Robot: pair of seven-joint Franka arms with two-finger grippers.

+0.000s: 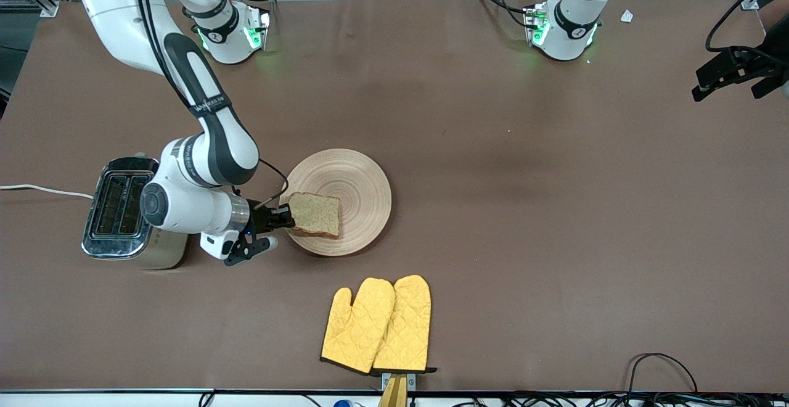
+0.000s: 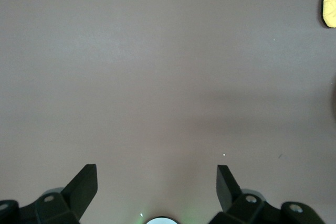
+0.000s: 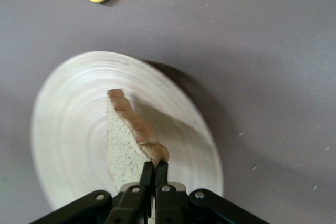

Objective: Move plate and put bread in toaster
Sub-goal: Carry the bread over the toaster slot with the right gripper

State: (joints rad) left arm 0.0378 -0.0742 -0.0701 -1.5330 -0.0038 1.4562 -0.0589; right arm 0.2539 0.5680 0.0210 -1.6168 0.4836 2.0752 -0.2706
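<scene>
Bread (image 1: pixel 315 214) sits over the plate (image 1: pixel 357 191), on the side toward the toaster (image 1: pixel 120 209), with its crust edge pinched in the right tool (image 1: pixel 285 217). In the right wrist view the slice (image 3: pixel 126 140) stands tilted on edge above the plate (image 3: pixel 68 129), and the two fingers (image 3: pixel 155 174) are clenched tight on the corner of the crust.

The plate lies flat on the brown table (image 1: pixel 524 209) near its middle, its rim clear all round except where the right arm reaches in. The toaster stands toward the right arm's end of the table, well apart from the plate, its two slots facing up and its white cord (image 1: pixel 43 190) trailing to the table's edge. The right arm's wrist partly covers the toaster's plate-side edge.

A pair of yellow oven mitts (image 1: pixel 377 325) lies nearer to the front camera than the plate, apart from it.

The left tool (image 2: pixel 156 184) waits up over bare table at the left arm's end, its fingers spread wide and holding nothing. A broad stretch of open table lies between the plate and that end.
</scene>
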